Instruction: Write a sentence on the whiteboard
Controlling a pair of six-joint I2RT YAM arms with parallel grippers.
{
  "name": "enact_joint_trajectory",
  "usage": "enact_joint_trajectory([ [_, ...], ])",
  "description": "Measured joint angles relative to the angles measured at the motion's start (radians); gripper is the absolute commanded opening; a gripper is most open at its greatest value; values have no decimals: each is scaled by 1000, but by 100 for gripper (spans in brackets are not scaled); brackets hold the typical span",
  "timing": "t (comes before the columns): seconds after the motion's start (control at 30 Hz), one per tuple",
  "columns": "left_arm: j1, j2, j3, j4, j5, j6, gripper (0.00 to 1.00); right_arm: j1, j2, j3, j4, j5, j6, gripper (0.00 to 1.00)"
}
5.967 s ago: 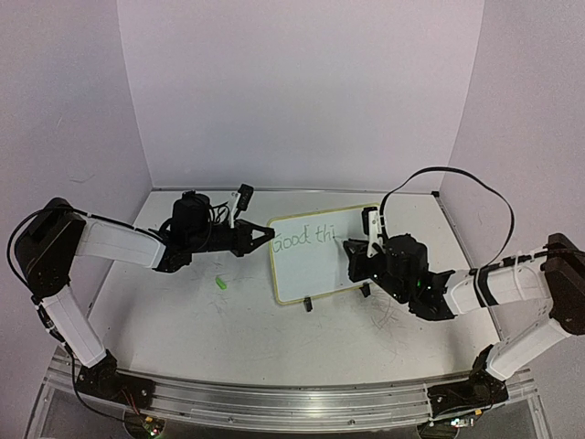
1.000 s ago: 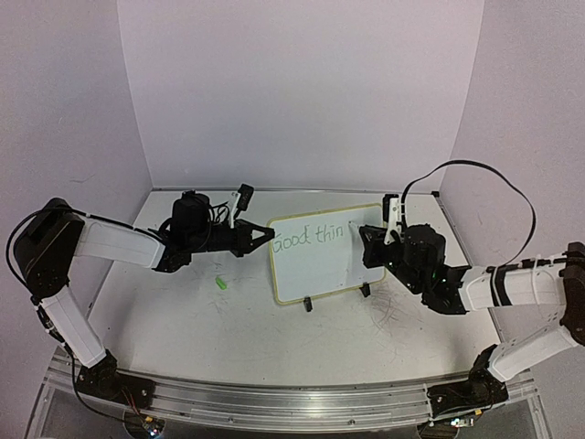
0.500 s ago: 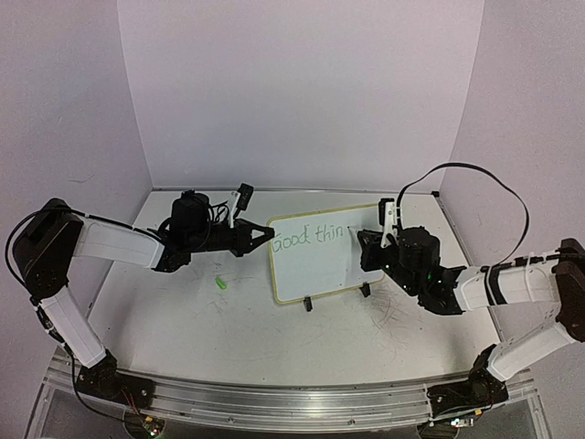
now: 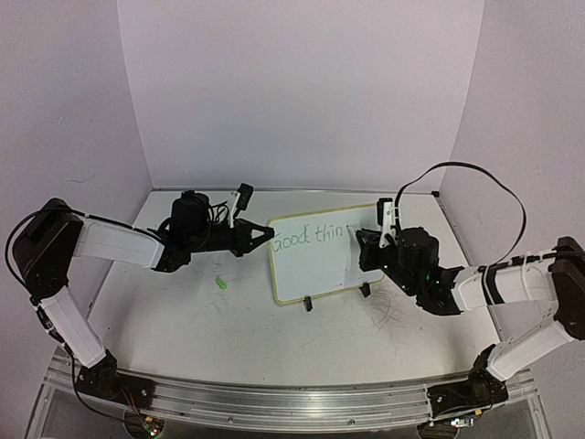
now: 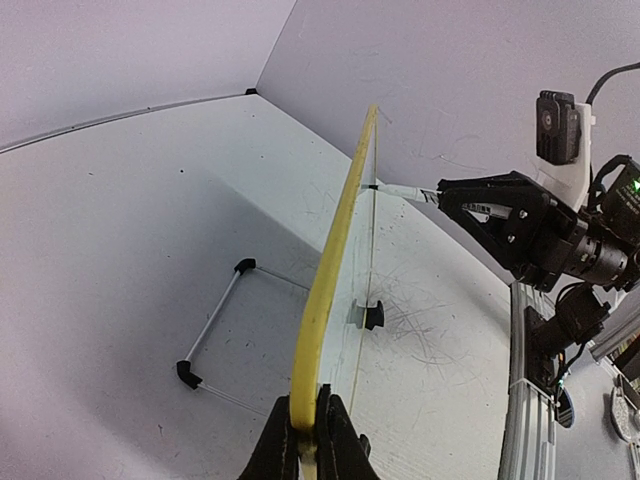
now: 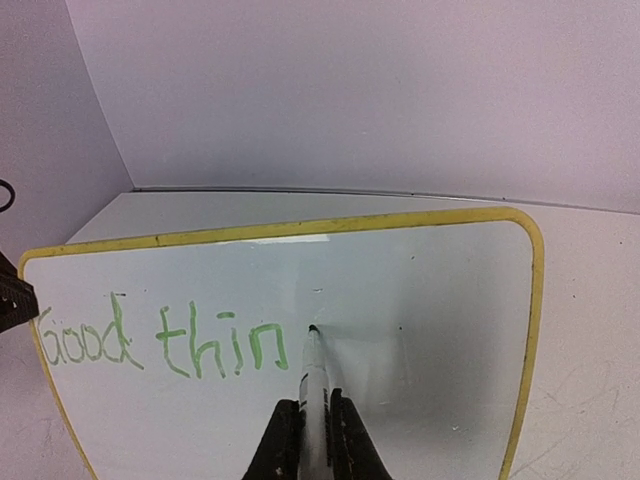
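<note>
Since the earlier top view, the sentence [image 6: 165, 340] has been lengthened from "Good thi" to "Good thin". The right gripper [image 4: 358, 243] has been carried toward 3 o'clock along the first line, while the left arm has been kept in place.

At 9 o'clock of the board, the left gripper [image 5: 308, 440] is seen clamped narrowly on the whiteboard [image 4: 315, 270], with the pale yellow rim pinched between its black jaws. This hold is judged to be a brace, so that the light board is not pushed back or turned by the pen's pressure. A small green piece [image 4: 220, 283], possibly a cap, lies on the table [image 4: 228, 343] toward 8 o'clock of the board.

The whiteboard stands near the table's centre, propped at a lean on a thin wire stand [image 5: 215, 335] with black feet. Its face is glossy and smooth, its corners are rounded, and its edge looks thin in the left wrist view. The lettering is thin, green and slightly uneven. The tabletop around it is matte white and marked with grey scratches.

At 3 o'clock, the right gripper is closed on the marker [image 6: 313, 370], a slim pale barrel with a dark tip. The tip is set against the board just past the "n", at the right end of the first line. It is judged to be placed there for the next letter. Much of the phrase is not yet written.
</note>
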Motion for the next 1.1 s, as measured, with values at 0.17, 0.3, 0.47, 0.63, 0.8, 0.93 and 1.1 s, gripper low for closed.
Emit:
enact_joint_trajectory([
  [0.17, 0, 0, 0, 0, 0, 0, 0, 2, 3, 0, 3, -12, -3, 0],
  [0.3, 0, 0, 0, 0, 0, 0, 0, 8, 4, 0, 0, -22, -1, 0],
  [0.47, 0, 0, 0, 0, 0, 0, 0, 15, 6, 0, -10, -25, 12, 0],
  [0.63, 0, 0, 0, 0, 0, 0, 0, 18, 6, -6, -19, -25, 33, 0],
  [0.8, 0, 0, 0, 0, -1, 0, 0, 21, 6, -15, -26, -22, 47, 0],
  [0.93, 0, 0, -2, 0, -1, 0, 0, 23, 6, -17, -31, -19, 57, 0],
  [1.1, 0, 0, -4, 0, -2, 0, 0, 24, 6, -17, -35, -4, 58, 0],
])
